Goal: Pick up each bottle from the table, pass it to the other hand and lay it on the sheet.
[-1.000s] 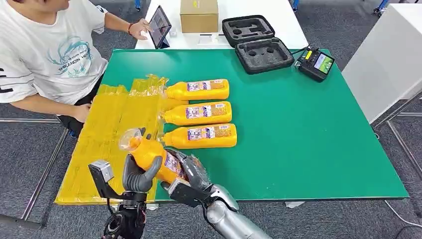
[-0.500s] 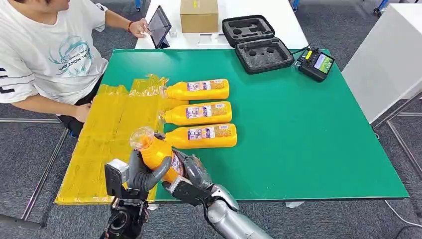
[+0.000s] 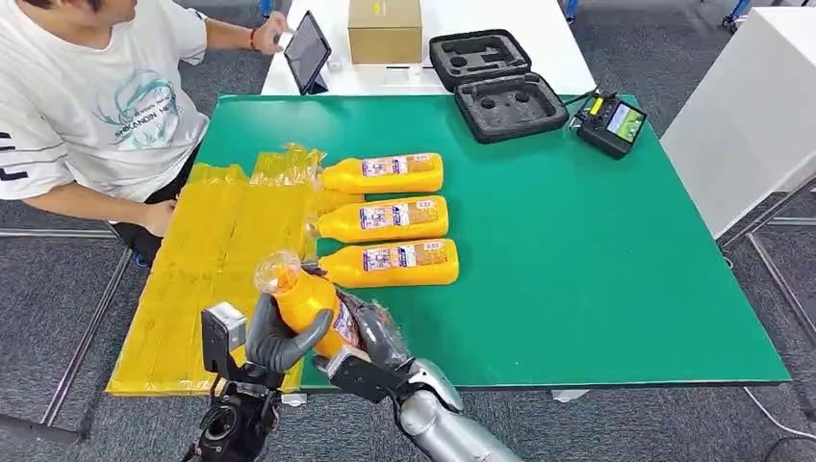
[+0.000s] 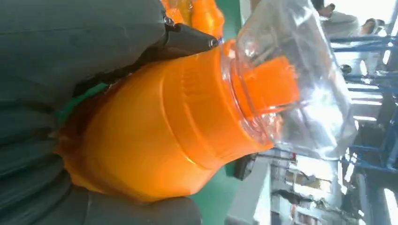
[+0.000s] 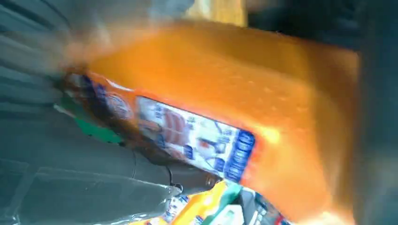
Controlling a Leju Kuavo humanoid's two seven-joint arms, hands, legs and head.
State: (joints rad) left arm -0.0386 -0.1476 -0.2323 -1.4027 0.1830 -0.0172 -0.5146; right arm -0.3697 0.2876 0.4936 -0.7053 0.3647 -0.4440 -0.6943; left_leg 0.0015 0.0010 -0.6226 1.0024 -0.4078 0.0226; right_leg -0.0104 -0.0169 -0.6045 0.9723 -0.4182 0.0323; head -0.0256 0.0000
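Held bottle (image 3: pixel 306 306) sits off the table at its near-left edge, cap end tilted up and away toward the yellow sheet (image 3: pixel 207 274). Left hand (image 3: pixel 279 337) wraps the neck end, right hand (image 3: pixel 370 337) grips the base; sheet lies nearer the left.

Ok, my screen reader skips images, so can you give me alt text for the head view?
Both robot hands, left and right, hold an orange bottle above the table's near edge, beside a yellow sheet. Three more bottles lie in a row, their caps over the sheet. A person sits at the far left.
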